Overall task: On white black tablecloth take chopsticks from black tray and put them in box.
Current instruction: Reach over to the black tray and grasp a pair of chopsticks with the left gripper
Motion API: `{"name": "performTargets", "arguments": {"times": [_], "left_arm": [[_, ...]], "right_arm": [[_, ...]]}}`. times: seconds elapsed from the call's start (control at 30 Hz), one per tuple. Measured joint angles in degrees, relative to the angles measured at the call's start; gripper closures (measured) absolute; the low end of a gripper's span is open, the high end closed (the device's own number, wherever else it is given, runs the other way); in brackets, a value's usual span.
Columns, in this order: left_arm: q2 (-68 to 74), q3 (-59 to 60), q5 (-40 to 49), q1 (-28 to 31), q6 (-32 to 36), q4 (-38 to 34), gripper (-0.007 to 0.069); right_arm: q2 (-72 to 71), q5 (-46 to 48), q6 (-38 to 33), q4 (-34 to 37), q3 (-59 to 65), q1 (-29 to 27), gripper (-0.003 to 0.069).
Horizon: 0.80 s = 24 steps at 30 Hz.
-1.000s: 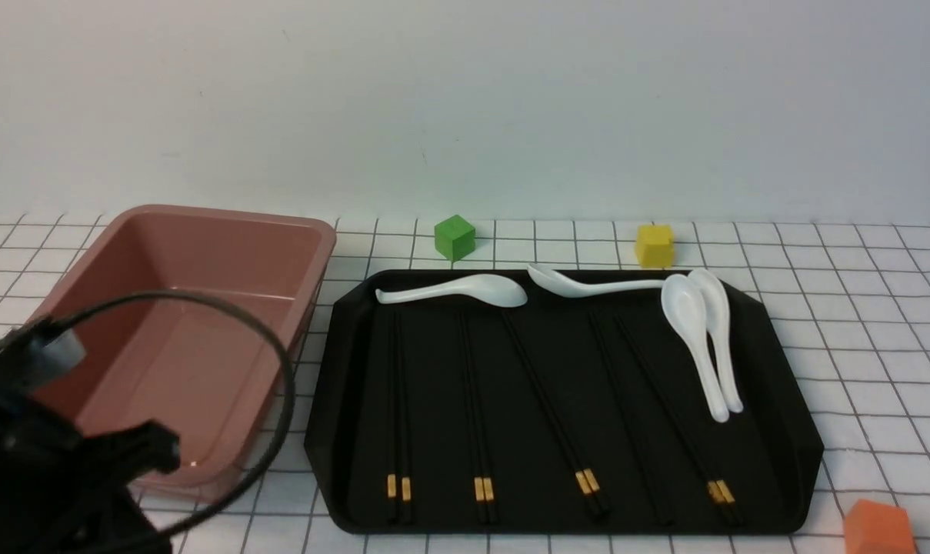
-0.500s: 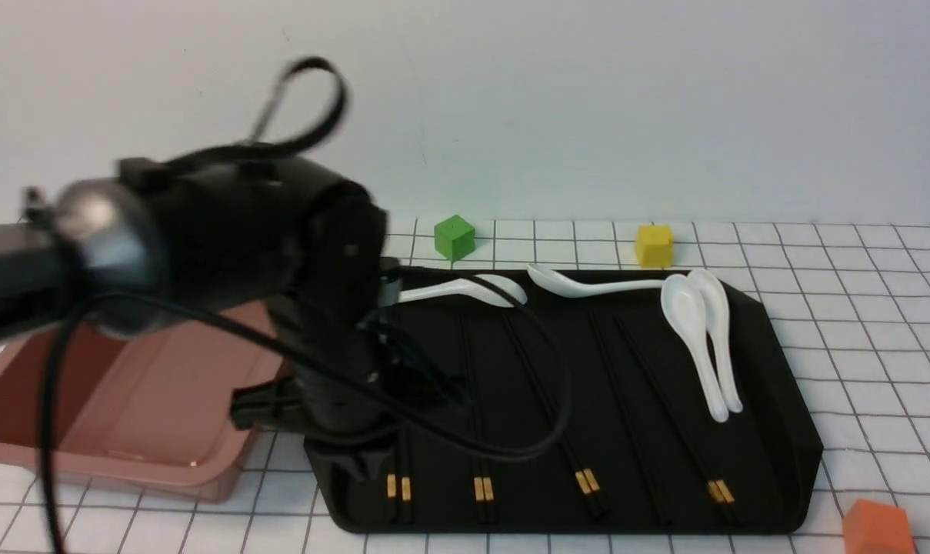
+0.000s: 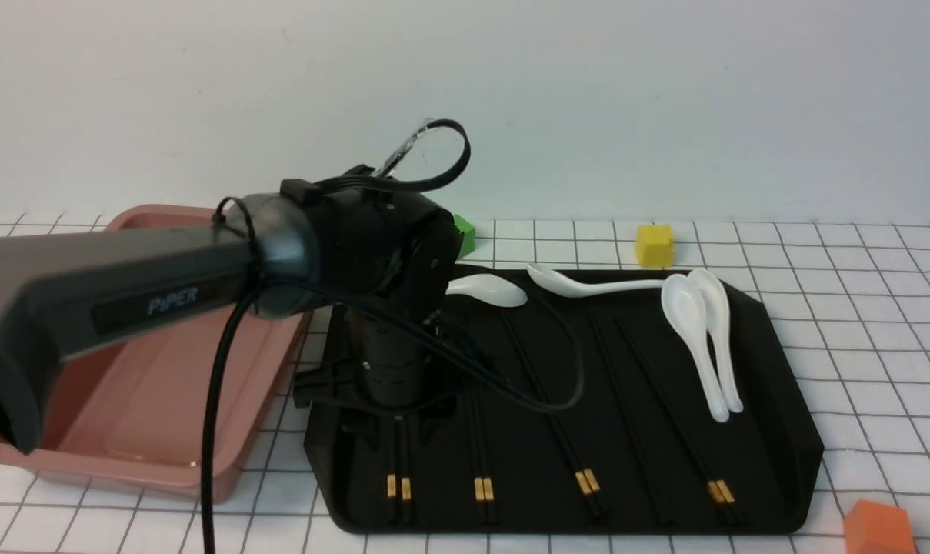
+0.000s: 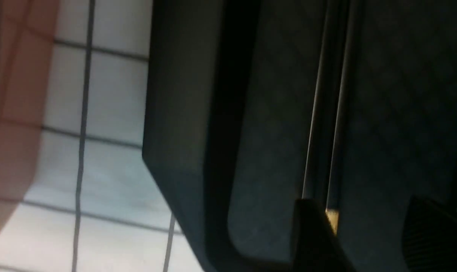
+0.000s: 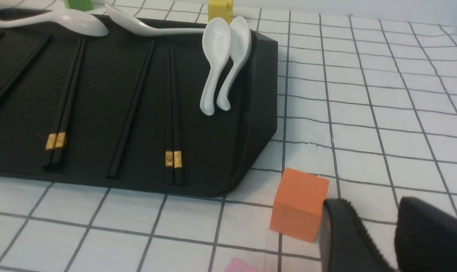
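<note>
Several pairs of black chopsticks with gold bands lie lengthwise on the black tray [image 3: 807, 446], which rests on the gridded tablecloth [image 3: 857, 308]. My left gripper [image 3: 399, 432] points down over the leftmost pair [image 3: 398, 486], close above the tray. In the left wrist view the left gripper [image 4: 368, 226] is open; that pair [image 4: 322, 113] runs just beside one of the fingertips [image 4: 311, 234], with a gold band showing at its edge. The pink-brown box [image 3: 149, 431] stands left of the tray, partly behind my left arm. My right gripper [image 5: 379, 223] is open over bare cloth.
White spoons [image 3: 695, 338] lie at the tray's far and right side. A green cube [image 3: 465, 235] and a yellow cube [image 3: 655, 245] sit behind the tray. An orange cube [image 3: 878, 528] sits off the tray's near right corner, right beside my right gripper's fingers [image 5: 341, 234].
My left arm has swung from the near left corner, across the box, to the tray's left side and come down over the leftmost pair. Its jaws have opened.
</note>
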Motion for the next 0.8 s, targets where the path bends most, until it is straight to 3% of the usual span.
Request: {"name": "performTargets", "arguments": {"times": [0.5, 0.63, 0.8], "left_arm": [[6.0, -0.2, -1.8, 0.1, -0.1, -0.1, 0.0286], [6.7, -0.7, -2.0, 0.1, -0.1, -0.1, 0.0334], [7.1, -1.1, -2.3, 0.0, -0.2, -1.1, 0.0480]], "right_arm": [[0.0, 0.0, 0.0, 0.0, 0.0, 0.0, 0.0423], [0.0, 0.0, 0.0, 0.0, 0.0, 0.0, 0.0423], [0.0, 0.0, 0.0, 0.0, 0.0, 0.0, 0.0423]]}}
